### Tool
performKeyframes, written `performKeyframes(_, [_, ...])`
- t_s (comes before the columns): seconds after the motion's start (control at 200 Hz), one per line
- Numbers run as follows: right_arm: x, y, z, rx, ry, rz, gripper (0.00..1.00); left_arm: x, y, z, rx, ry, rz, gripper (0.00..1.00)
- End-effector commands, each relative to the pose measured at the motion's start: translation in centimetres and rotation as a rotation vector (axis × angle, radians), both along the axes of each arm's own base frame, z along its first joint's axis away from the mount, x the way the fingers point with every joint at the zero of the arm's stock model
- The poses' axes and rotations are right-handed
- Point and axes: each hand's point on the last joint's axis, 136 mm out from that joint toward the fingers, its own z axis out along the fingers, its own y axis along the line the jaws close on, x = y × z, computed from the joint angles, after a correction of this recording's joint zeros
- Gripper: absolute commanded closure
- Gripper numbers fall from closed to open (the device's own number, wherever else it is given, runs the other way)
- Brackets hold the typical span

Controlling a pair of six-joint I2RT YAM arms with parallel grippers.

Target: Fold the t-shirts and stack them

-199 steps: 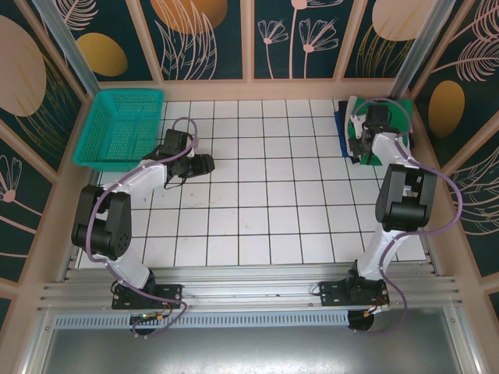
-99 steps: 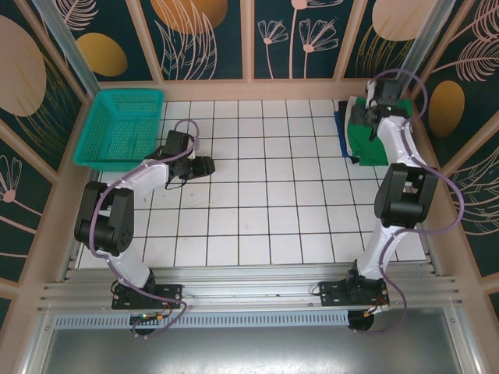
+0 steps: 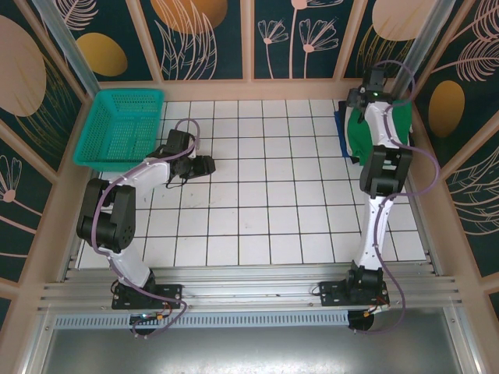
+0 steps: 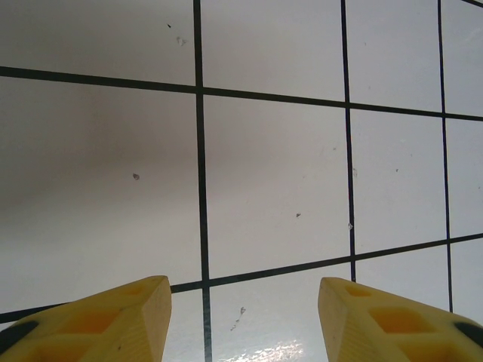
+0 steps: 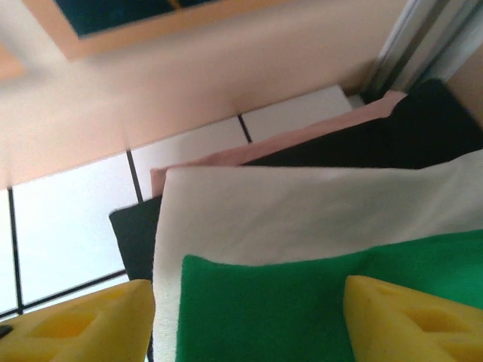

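Now my right gripper (image 5: 249, 290) hangs just above the shirt pile, its yellow fingers (image 5: 83, 317) spread wide with nothing clamped between them; directly beneath the gap lies the green t-shirt (image 5: 302, 309), flat and topmost. Under it the off-white t-shirt (image 5: 302, 204) sticks out toward the wall, and under that the black t-shirt (image 5: 407, 121) shows, with a pinkish layer (image 5: 302, 137) peeking out along its edge; I cannot tell what that layer is. Close behind the pile runs the pale wooden wall (image 5: 189, 75), and a metal post (image 5: 423, 45) stands in the corner, so the pile is hemmed in on two sides. From the top camera the pile sits in the far right corner of the tiled table (image 3: 257, 202), with a blue t-shirt (image 3: 338, 125) edging out on its left side.

My left gripper (image 4: 243, 290) is about half open and holds nothing; below it is only bare white tile with dark grout lines. It lies low over the table's left half, near the teal basket (image 3: 121, 128), which stands in the far left corner, well apart from the shirts.
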Motion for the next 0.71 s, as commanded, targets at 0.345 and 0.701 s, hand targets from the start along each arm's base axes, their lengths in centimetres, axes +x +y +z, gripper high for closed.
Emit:
performKeyframes(0.345, [0.6,0.4,4.0,-0.104,-0.069,-0.005,0.83,0.9,0.0,-0.1,0.003,-0.007,-0.008,0.46])
performKeyframes(0.701, [1.1,5.4,3.2,-0.173,-0.068,0.192,0.84,1.0,0.0,-0.3,0.004,-0.002,-0.004,0.46])
